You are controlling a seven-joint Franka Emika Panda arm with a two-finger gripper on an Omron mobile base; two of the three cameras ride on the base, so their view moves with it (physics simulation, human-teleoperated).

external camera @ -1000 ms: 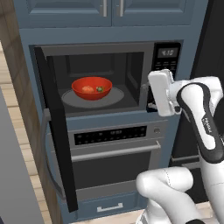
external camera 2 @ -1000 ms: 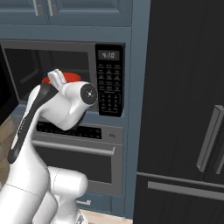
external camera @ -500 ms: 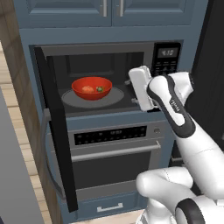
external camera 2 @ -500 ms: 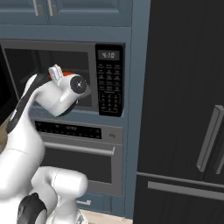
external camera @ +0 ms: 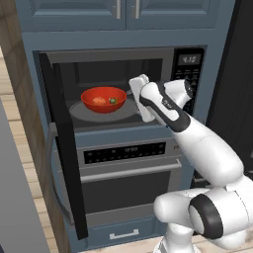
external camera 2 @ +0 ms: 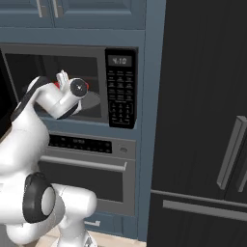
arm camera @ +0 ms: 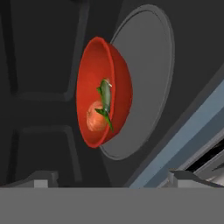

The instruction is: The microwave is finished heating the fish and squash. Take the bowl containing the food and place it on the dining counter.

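One bowl (external camera: 104, 99) on microwave (external camera: 118, 94) turntable, just beyond claw (external camera: 139, 98); claw wide open, empty

The microwave (external camera: 123, 89) cavity stands open at centre frame in the left base view, its door (external camera: 62, 148) swung out along the left side, walling off that flank from mid-height to the lower left. The front and right of the opening are free. Inside, the red bowl (external camera: 104, 99) sits on the grey turntable (external camera: 79, 111), left of centre, with bare plate around it and dark headroom above its rim. The gripper (external camera: 137, 99), jaws wide, is at the cavity's right mouth, just beside the bowl. The keypad panel (external camera 2: 120, 89) bounds the opening on the right; the oven handle (external camera: 128, 171) projects below.
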